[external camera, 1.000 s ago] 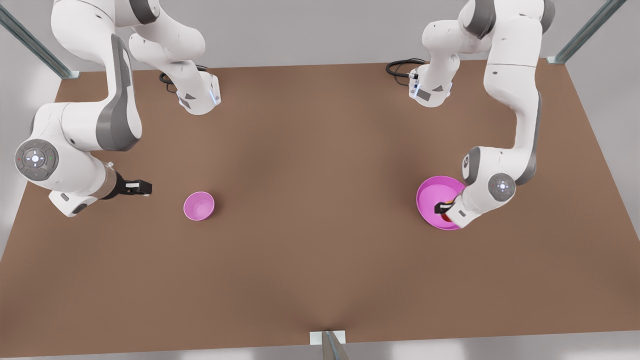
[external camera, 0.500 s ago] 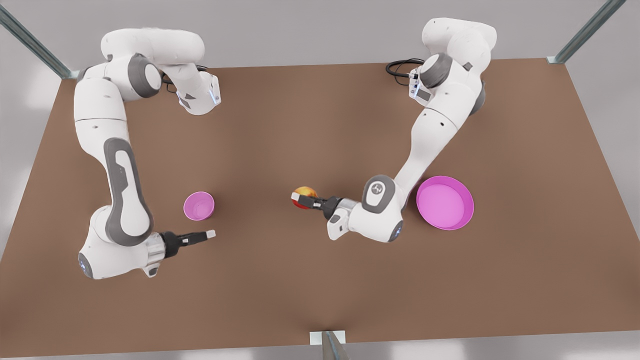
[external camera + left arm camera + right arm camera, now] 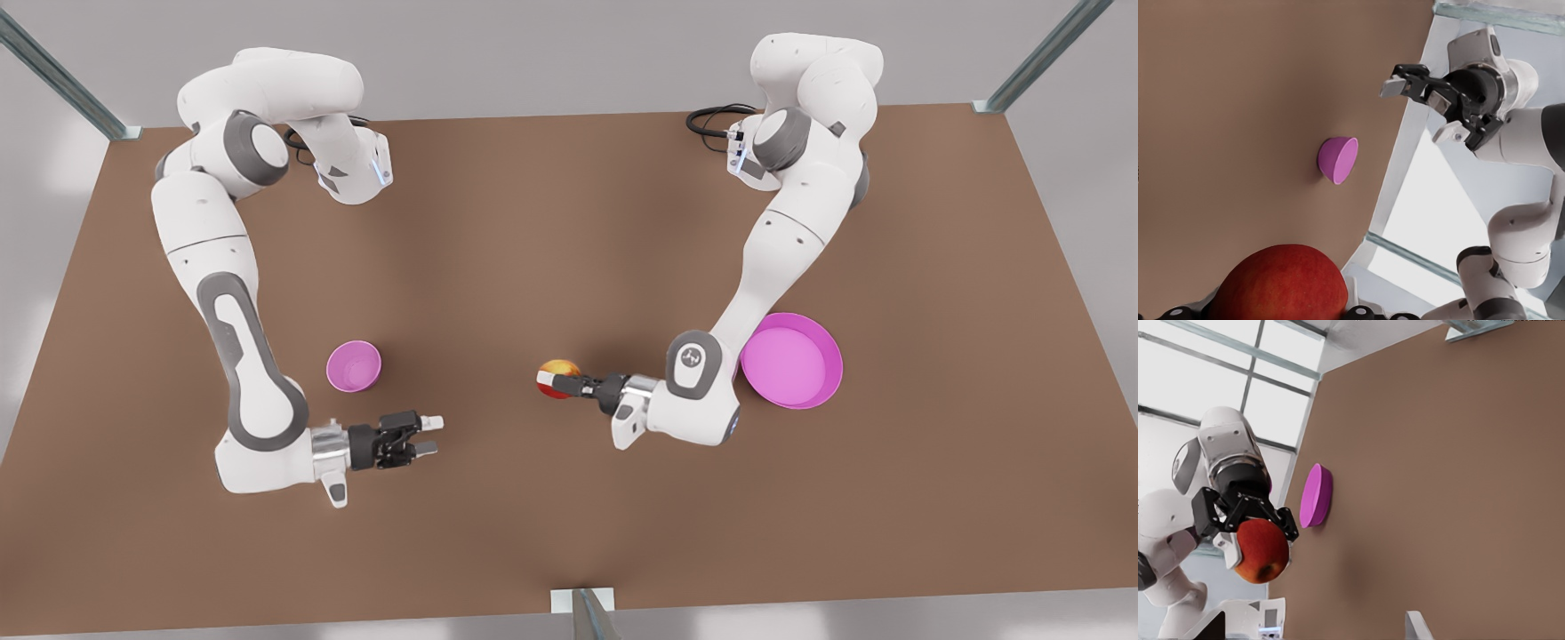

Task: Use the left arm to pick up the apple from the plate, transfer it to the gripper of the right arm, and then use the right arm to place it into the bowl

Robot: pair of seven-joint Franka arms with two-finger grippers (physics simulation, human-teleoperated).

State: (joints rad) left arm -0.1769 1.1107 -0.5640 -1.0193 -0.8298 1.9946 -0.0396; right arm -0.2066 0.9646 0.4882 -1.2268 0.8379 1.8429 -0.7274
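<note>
My left gripper is shut on the red and orange-yellow apple and holds it above the table's middle, pointing toward the front view's left. The left wrist view has the apple close up between the fingers. My right gripper is open and points at the apple from the front view's left, a wide gap away. It is also seen facing me as the right gripper. The right wrist view sees the left gripper holding the apple. The pink bowl stands just behind the right gripper. The pink plate holds nothing.
The brown table carries both arm bases at its far edge. The left arm's forearm overlaps the plate's rim. The bowl and plate also appear in the wrist views. Metal frame posts stand at the table's corners.
The left gripper lifted the apple off the plate and carried it to the table's middle. The right arm swung forward past the bowl, and its gripper now faces the apple.
</note>
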